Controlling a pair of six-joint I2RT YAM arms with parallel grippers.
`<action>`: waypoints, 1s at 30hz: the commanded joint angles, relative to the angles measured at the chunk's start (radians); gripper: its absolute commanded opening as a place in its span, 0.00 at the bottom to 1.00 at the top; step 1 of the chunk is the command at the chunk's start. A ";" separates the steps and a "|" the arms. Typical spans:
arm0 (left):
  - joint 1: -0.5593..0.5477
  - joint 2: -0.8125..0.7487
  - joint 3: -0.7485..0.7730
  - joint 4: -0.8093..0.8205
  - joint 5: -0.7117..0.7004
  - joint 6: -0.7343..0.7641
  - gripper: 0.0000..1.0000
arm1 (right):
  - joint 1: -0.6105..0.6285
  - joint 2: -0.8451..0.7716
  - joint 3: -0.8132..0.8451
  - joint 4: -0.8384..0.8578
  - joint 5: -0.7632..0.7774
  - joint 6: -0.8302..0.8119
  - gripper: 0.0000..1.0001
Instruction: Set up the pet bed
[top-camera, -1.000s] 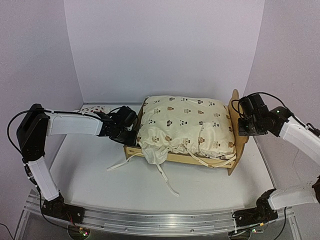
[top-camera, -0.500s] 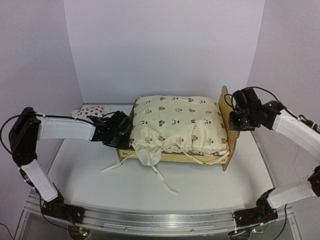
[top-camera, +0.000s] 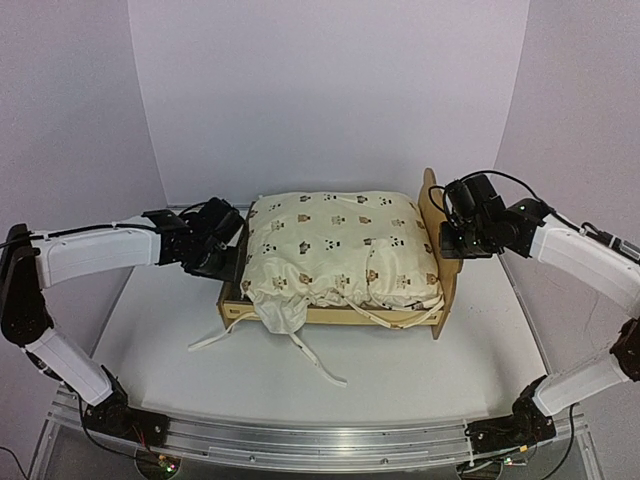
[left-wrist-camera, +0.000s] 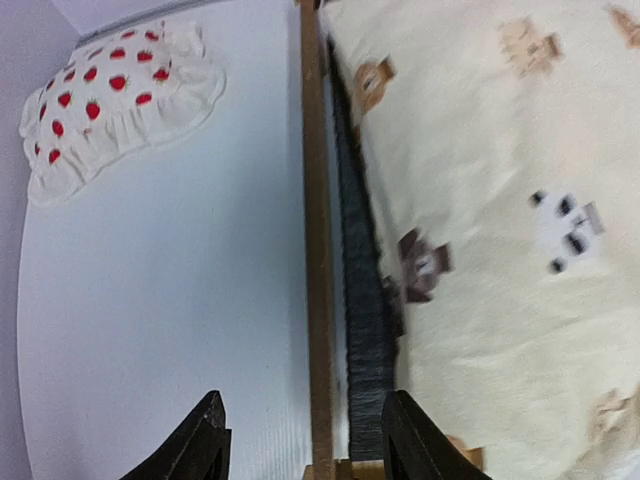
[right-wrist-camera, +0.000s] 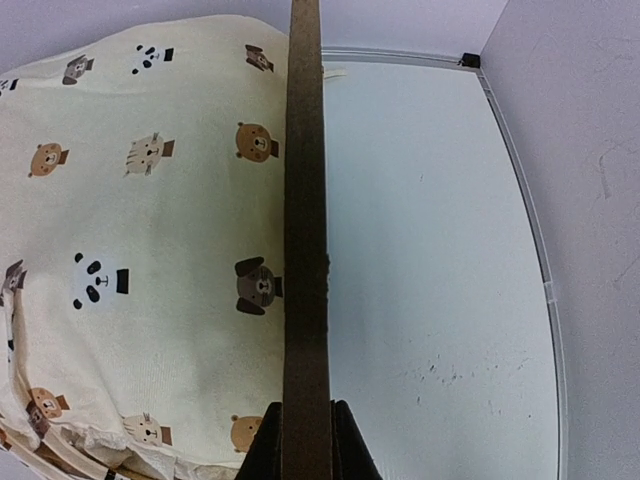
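- pet bed sits mid-worktop, between both arms, headboard on the right.
- right hand: pinched tight on the headboard's top edge.
- left hand: fingers apart, straddling the foot rail, gap on either side, gripping nothing.
- animal-print cover fills the frame, ties hanging over the front.
- strawberry pillow on the worktop, far left, clear of the bed.

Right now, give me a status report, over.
Left gripper open astride foot rail. Right gripper shut on headboard. Pet bed flat, cover inside. Strawberry pillow lies apart.
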 joint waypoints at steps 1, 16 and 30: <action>0.000 -0.045 0.120 0.008 0.122 0.066 0.51 | 0.021 0.046 -0.023 -0.033 -0.105 0.032 0.00; 0.000 0.157 0.125 0.121 0.296 0.104 0.42 | 0.021 0.014 -0.067 -0.028 -0.115 0.033 0.00; 0.000 0.058 0.088 -0.003 -0.058 0.101 0.00 | 0.021 -0.011 -0.096 -0.027 -0.112 0.041 0.00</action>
